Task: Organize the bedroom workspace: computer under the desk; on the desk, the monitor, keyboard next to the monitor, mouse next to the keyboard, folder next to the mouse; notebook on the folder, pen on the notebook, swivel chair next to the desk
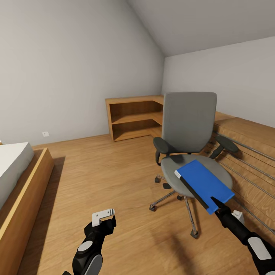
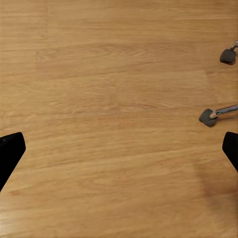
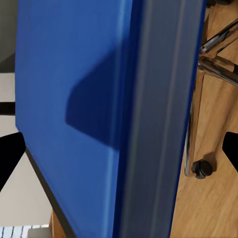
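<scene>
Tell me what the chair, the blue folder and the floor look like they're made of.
The swivel chair has a grey seat and back that look like matte padded fabric, black plastic-looking armrests and a shiny chrome-like base. The folder looks like smooth blue plastic or coated card with a faint sheen and a dark edge. The floor shows light wood grain, possibly laminate.

folder (image 1: pixel 206 184) above swivel chair (image 1: pixel 188 126) seat

Black glossy arms with light grey joint caps; left gripper (image 1: pixel 104 217) with pale grey finger, black fingertips (image 2: pixel 10 151).
</scene>
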